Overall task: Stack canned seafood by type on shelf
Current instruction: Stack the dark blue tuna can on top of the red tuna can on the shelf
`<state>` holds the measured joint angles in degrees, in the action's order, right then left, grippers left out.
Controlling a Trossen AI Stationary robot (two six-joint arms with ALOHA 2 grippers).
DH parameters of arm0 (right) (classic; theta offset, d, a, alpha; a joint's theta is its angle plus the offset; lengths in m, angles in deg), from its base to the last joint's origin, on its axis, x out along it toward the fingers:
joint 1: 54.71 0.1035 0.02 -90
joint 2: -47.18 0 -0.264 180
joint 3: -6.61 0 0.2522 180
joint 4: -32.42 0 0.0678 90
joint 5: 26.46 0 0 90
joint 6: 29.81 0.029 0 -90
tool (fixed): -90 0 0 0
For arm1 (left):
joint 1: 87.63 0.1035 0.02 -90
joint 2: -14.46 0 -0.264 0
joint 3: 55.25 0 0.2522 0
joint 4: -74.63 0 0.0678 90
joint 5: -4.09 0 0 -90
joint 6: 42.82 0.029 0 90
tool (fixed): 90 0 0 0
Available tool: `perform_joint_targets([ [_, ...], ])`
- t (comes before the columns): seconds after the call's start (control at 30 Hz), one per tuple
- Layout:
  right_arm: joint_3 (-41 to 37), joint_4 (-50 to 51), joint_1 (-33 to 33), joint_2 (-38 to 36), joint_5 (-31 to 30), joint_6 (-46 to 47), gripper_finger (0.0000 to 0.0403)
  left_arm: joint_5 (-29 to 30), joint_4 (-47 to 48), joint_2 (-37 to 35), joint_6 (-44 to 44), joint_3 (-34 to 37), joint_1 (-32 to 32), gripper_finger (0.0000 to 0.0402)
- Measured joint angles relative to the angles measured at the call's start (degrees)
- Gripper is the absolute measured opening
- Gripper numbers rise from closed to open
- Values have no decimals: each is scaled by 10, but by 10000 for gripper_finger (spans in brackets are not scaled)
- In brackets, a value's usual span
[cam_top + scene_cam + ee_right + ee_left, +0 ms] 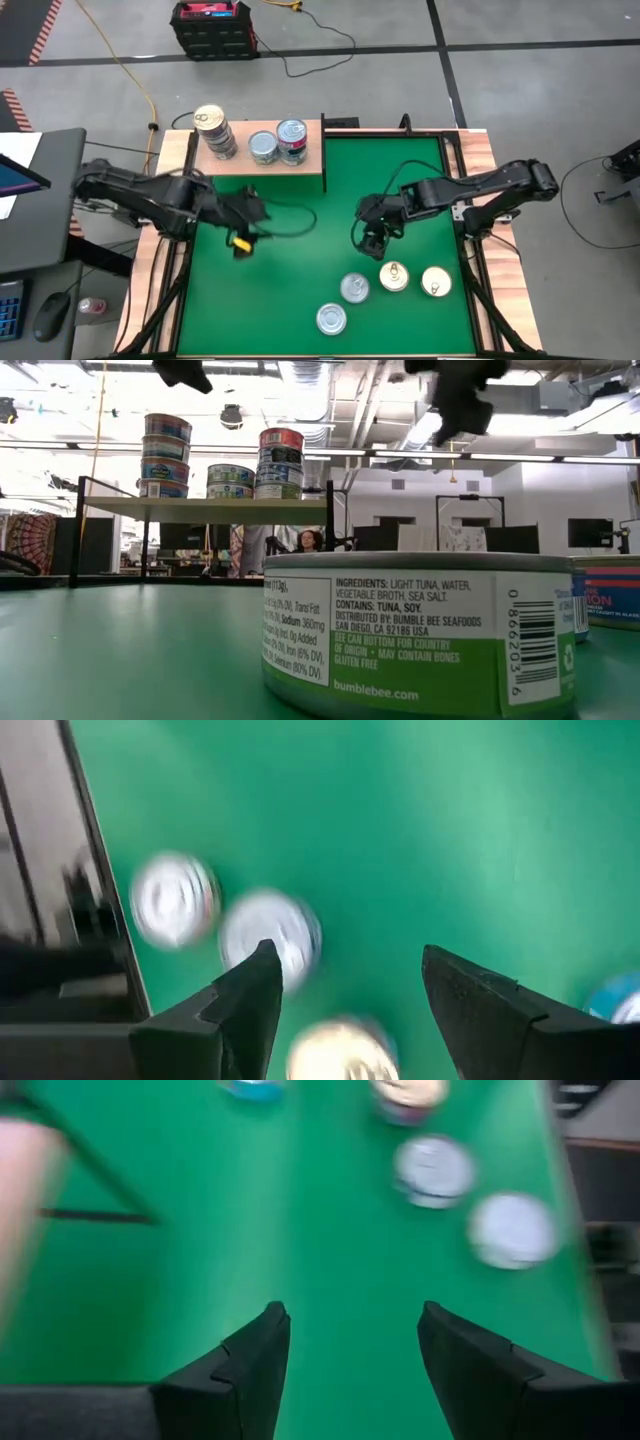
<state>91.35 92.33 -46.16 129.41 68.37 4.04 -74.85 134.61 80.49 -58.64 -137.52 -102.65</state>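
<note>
- My right gripper [376, 243] hangs over the green mat [300, 300] at centre-right of the overhead frame. Its fingers [235, 1010] are spread apart with green mat and a gold-lidded tin below showing between them, so I hold nothing.
- What the next pick turns on: one loose tin is under my right arm, and the other four lie toward the lower edge of the overhead frame from that gripper. The gold-lidded tin [394, 277] sits just below it and is the closest of the four.
- Beside it, toward lower right, is a second gold-lidded tin [436, 282]. A silver-lidded tin [354, 289] is touching or nearly touching the first on its left, and another silver-lidded tin [331, 319] lies lowest.
- All four rest flat with lids up, so no long axis matters; I would come down on them from above.
- My left gripper [241, 243] is at centre-left over the mat, farther from that cluster than my right. Its fingers [250, 1365] are parted and empty too.
- The shelf [262, 160] stands at the upper left of the mat, nearer my left arm. It carries two tall stacks of tins [214, 131] and a shorter stack between them.
- The wrist views are smeared, so I can't read the loose tins' labels there; sorting them by lid colour is only my guess at type.
- In the table-level view a green-labelled light-tuna tin [420, 635] fills the foreground.
</note>
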Motion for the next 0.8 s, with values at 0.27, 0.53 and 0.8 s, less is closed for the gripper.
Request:
perform_joint_targets([
  [0.27,0,33,-4,60,115,-47,248,9,-191,88,-69,18,-112,210],
  [0.53,0,-67,47,143,138,-33,211,32,-554,150,-159,172,-133,210],
  [0.8,0,-61,98,213,48,-25,209,130,-665,167,-308,245,-119,210],
])
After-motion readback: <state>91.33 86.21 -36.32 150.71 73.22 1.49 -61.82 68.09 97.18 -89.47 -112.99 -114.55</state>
